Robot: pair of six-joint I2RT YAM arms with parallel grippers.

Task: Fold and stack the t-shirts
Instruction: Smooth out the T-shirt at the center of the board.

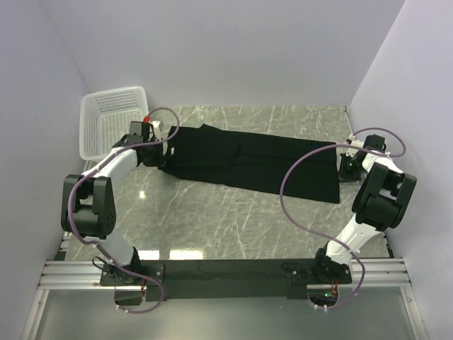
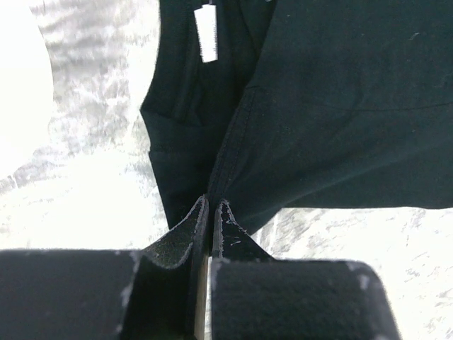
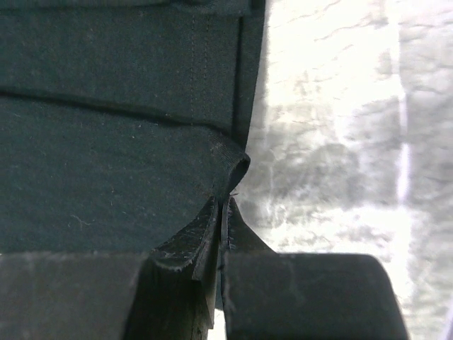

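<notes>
Both sets of jaws are clamped tight on the black t-shirt (image 1: 248, 159), the left jaws and right jaws each gripping one end, cloth stretched along the table (image 1: 212, 219) between them; next, probably, a crosswise fold, carrying one end over.

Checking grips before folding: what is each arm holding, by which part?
The black t-shirt, by both ends: left fingers pinch its edge at the collar end, right fingers a fold at the opposite edge.

T-shirt (image 2: 340, 106) cropped by wrist views; label (image 2: 206, 32) text unreadable
</notes>
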